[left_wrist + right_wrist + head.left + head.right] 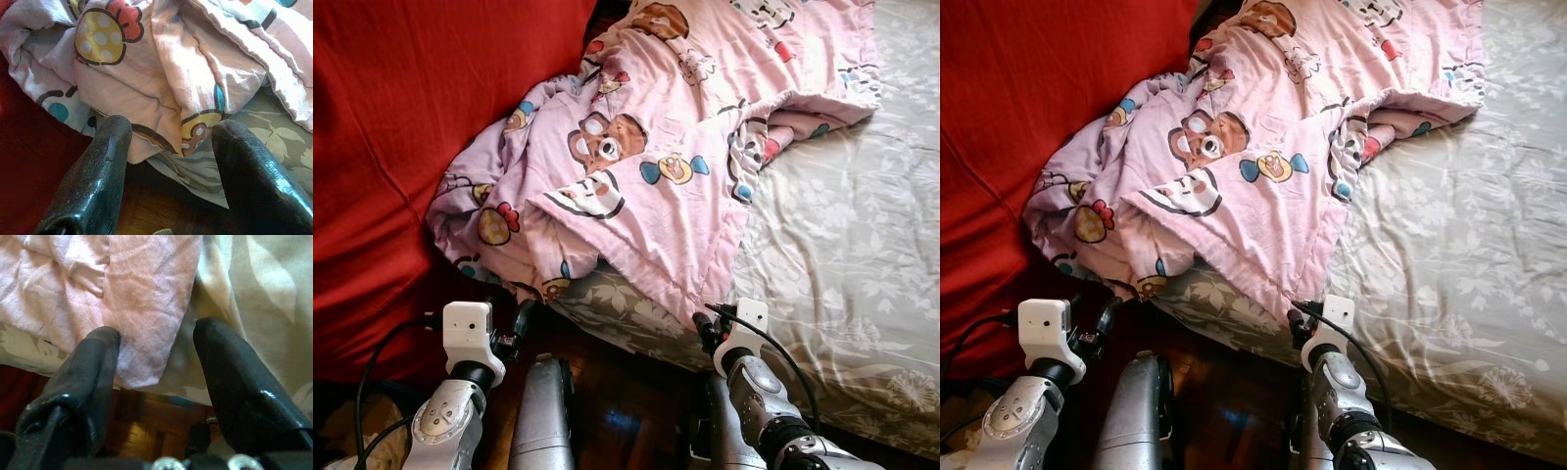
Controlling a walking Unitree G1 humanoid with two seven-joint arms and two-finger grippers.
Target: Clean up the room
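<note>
A crumpled pink blanket (646,166) with cartoon prints lies across the bed's grey floral sheet (842,245), its left part spilling over the bed edge. My left gripper (168,129) is open just short of the blanket's hanging folds, low at the left by the bed's corner (514,325). In front of the bed edge, my right gripper (156,330) is open with the blanket's lower corner (142,357) between its fingers, which are not closed on it. In the eye view that gripper (707,328) sits right under the corner.
A large red cloth surface (401,117) rises along the left, against the blanket. Dark wooden floor (617,411) shows below the bed edge between my arms. The right part of the bed is bare sheet (1489,225).
</note>
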